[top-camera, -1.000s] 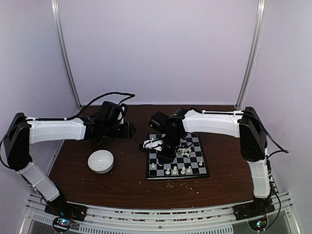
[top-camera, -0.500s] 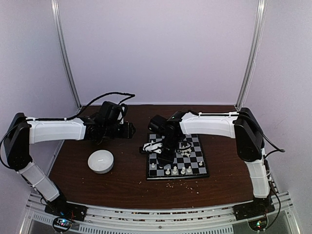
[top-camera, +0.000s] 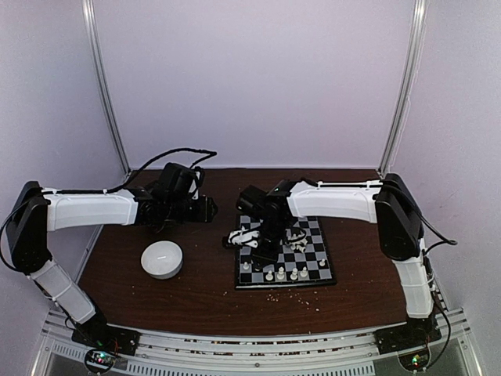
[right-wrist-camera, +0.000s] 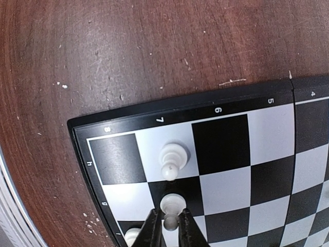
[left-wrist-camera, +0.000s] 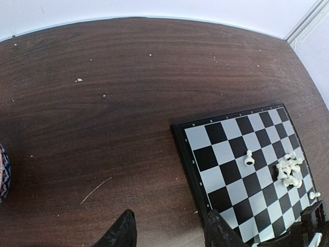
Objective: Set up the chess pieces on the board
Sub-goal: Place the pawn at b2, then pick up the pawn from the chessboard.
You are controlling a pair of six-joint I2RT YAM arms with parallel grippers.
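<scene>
The board (top-camera: pixel 315 236) lies right of the table's middle. Several white chess pieces (top-camera: pixel 282 274) stand along its near edge, and a small heap (top-camera: pixel 297 243) lies toward its middle. My right gripper (top-camera: pixel 262 249) is low over the board's left side. In the right wrist view it (right-wrist-camera: pixel 170 222) is slightly open around the head of a white pawn (right-wrist-camera: pixel 172 205) whose base is on a black square, next to another standing pawn (right-wrist-camera: pixel 172 157) near the corner of the board (right-wrist-camera: pixel 231 144). My left gripper (left-wrist-camera: pixel 169 231) is open and empty above bare table, left of the board (left-wrist-camera: pixel 231 154).
A round white bowl (top-camera: pixel 162 259) sits on the table left of the board. Crumbs are scattered along the table's near edge (top-camera: pixel 297 298). A lone pawn (left-wrist-camera: pixel 249 158) and the heap of pieces (left-wrist-camera: pixel 289 172) show in the left wrist view.
My right arm has moved slightly down over the board's left side, still at the pawn. The left arm has not moved.
</scene>
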